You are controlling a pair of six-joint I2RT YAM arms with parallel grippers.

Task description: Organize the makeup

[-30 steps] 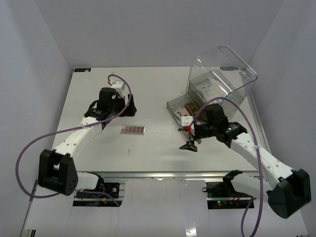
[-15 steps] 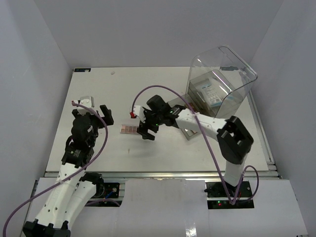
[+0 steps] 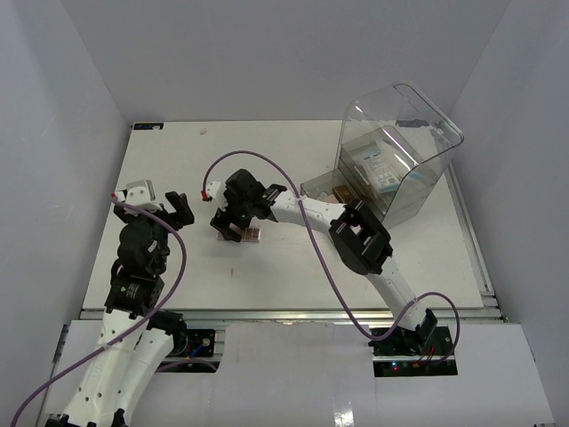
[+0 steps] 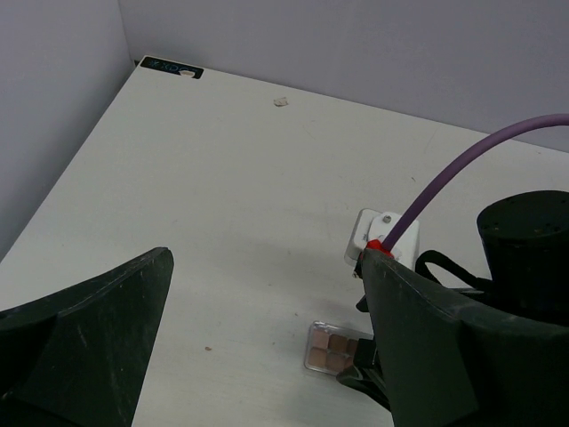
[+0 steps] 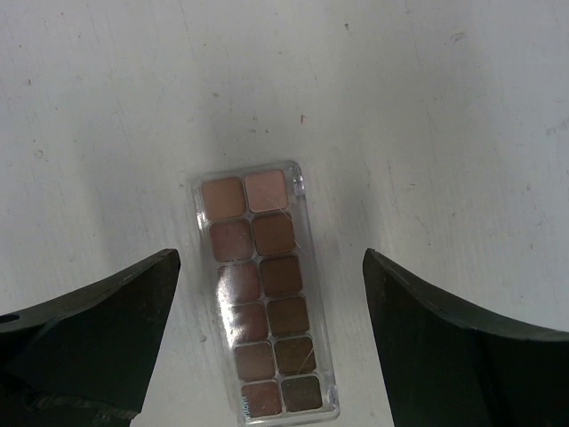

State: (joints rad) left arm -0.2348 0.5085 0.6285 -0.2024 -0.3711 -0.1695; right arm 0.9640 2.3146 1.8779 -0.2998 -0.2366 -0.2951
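Observation:
A clear palette of brown and pink pans (image 5: 265, 294) lies flat on the white table. My right gripper (image 5: 269, 298) is open and hovers right over it, with one finger on each long side and apart from it. In the top view the right gripper (image 3: 235, 228) covers most of the palette (image 3: 252, 236). My left gripper (image 3: 176, 210) is open and empty, to the left of the palette. In the left wrist view the palette's end (image 4: 327, 345) shows beside the right arm's wrist (image 4: 524, 258). A white-blue packet (image 3: 377, 165) sits inside the clear box.
The large clear domed-lid box (image 3: 404, 147) stands at the back right, its low front tray (image 3: 317, 189) holding a pinkish item (image 3: 341, 193). The right arm stretches across the table's middle. A black label (image 4: 171, 66) marks the far left corner. Side walls are close.
The right arm swung left from beside the clear box across the table and now hovers over the palette. The left arm pulled back to the left, away from the palette.

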